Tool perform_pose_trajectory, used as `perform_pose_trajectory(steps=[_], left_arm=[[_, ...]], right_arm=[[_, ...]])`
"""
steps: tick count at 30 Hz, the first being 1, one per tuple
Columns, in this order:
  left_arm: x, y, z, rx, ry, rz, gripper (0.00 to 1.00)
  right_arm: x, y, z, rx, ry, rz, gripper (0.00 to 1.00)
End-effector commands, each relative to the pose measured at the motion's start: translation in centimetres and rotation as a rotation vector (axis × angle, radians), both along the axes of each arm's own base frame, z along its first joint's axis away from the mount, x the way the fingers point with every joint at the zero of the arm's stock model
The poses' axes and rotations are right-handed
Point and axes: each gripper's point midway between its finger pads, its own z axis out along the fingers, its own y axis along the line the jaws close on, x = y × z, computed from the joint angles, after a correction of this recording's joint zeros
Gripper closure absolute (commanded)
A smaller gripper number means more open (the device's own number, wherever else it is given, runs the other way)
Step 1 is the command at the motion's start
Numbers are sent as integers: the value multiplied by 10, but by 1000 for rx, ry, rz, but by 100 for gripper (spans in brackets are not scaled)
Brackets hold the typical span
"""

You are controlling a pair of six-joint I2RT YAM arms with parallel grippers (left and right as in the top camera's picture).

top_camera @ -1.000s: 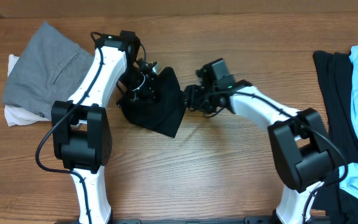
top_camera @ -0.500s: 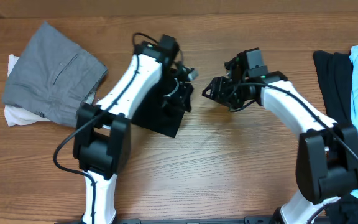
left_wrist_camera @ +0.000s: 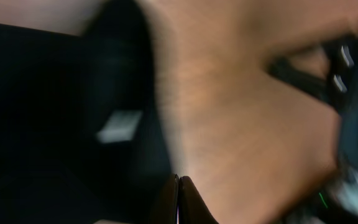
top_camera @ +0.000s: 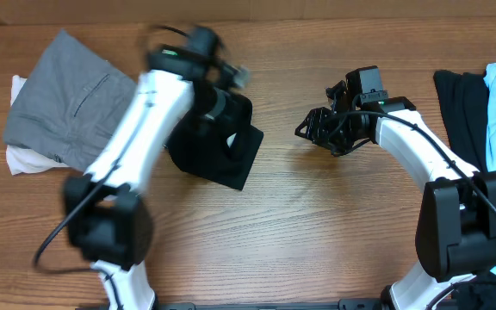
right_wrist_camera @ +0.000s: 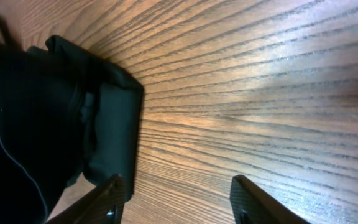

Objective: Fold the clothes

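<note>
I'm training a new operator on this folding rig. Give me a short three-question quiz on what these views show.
1. True or false: the right gripper is open, apart from the folded black garment.
2. Where does the gray garment lie? A: the table's left end; B: the table's right end; C: between the grippers.
3. Fill in: the left gripper has its jaws ____.
Key: 1 true; 2 A; 3 shut.

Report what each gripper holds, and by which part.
Only the black garment is held. The left gripper is shut on its edge; the right gripper is open over bare table beside it.
</note>
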Motion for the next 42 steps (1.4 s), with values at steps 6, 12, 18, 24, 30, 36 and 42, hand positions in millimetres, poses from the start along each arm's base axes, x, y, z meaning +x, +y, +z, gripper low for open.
perform_pose_trajectory(steps=[6, 12, 18, 24, 30, 36, 42], left_arm=[[33, 84, -31, 178, 16, 259, 96], [22, 25, -94, 23, 173, 112, 96], [-21, -18, -138, 98, 280, -19, 96], [-58, -28, -158, 245, 333, -75, 96], [-46, -27, -127, 221, 271, -13, 96], [-18, 2, -67, 147, 144, 102, 85], [-19, 47, -33, 143, 128, 211, 59]], right_arm=[[-5, -4, 5, -40, -43, 69, 96], [-12, -18, 46, -82, -166, 121, 96], [-19, -43, 102, -161, -311, 53, 93], [-26, -46, 133, -151, -394, 38, 88], [-27, -41, 122, -127, -351, 57, 79], [-36, -23, 114, -23, -282, 108, 59], [-55, 22, 104, 83, -243, 275, 55]])
